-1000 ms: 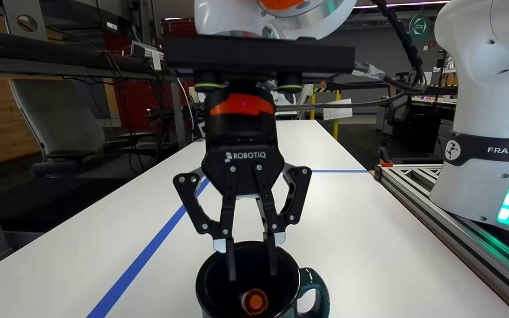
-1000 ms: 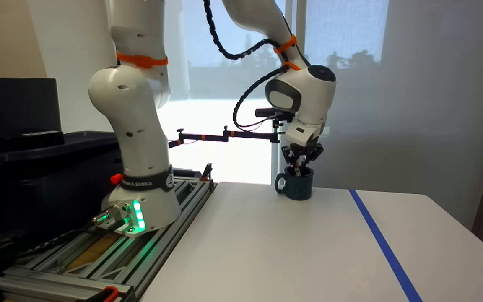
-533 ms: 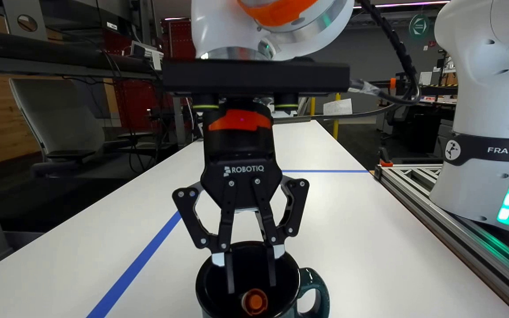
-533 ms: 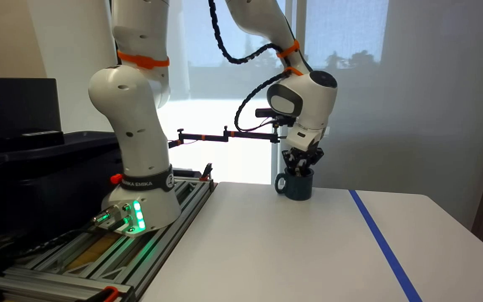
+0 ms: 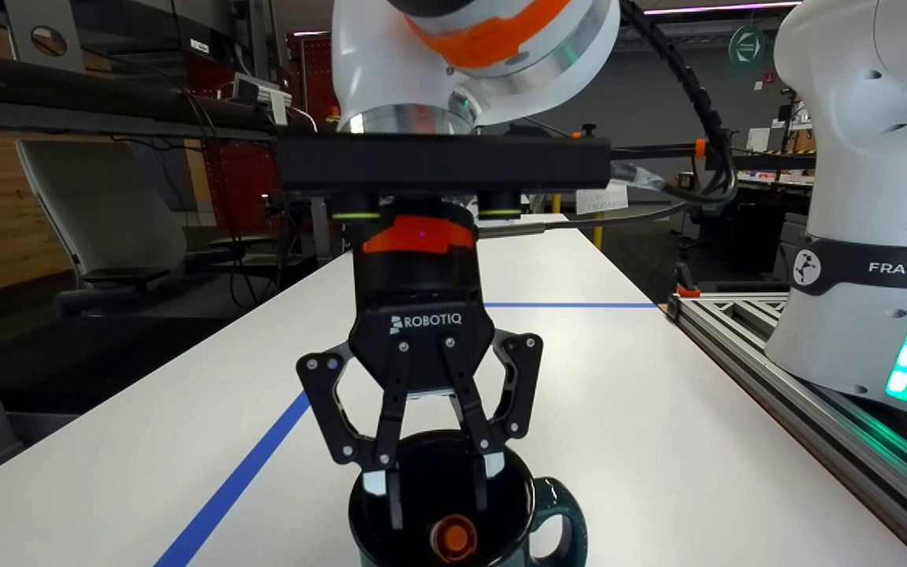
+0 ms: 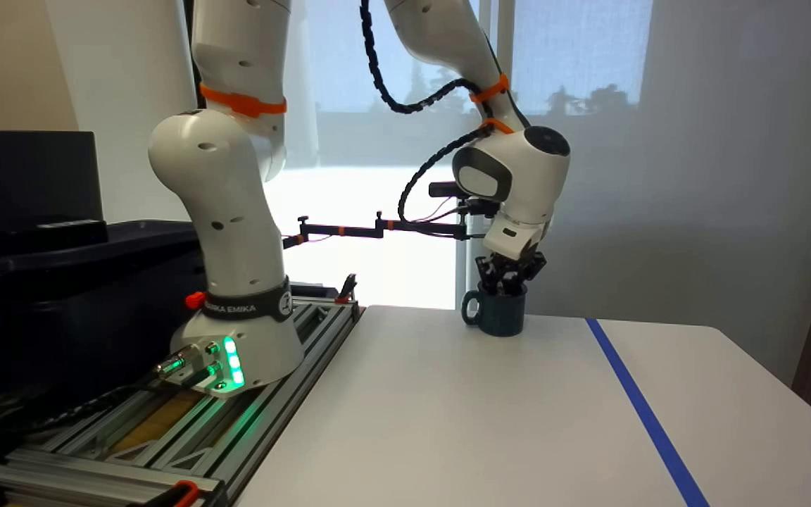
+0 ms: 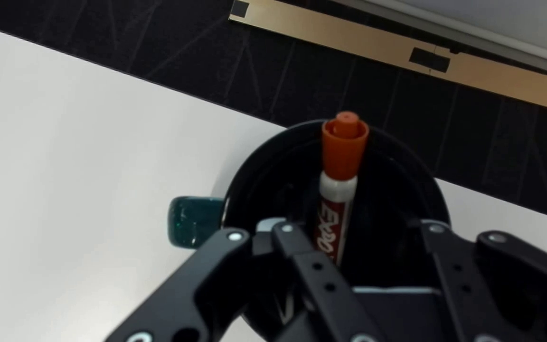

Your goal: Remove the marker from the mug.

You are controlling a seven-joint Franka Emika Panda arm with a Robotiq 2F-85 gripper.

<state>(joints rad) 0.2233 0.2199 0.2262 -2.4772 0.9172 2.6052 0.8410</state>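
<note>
The mug [image 6: 507, 317] stands close to one edge of the tabletop [image 6: 462, 408], handle [image 7: 193, 222] toward the robot's base [image 6: 243, 341]; away from that edge the white surface stretches wide, a blue line [image 6: 643, 405] crossing it. The outstretched arm [image 6: 536, 172] arches over, the gripper [image 5: 438, 512] pointing down, fingertips [image 5: 395, 508] inside the mug's mouth, parted wider than the marker [image 7: 338, 190] and gripping nothing. The marker leans inside, orange cap [image 7: 344, 156] toward that edge.
</note>
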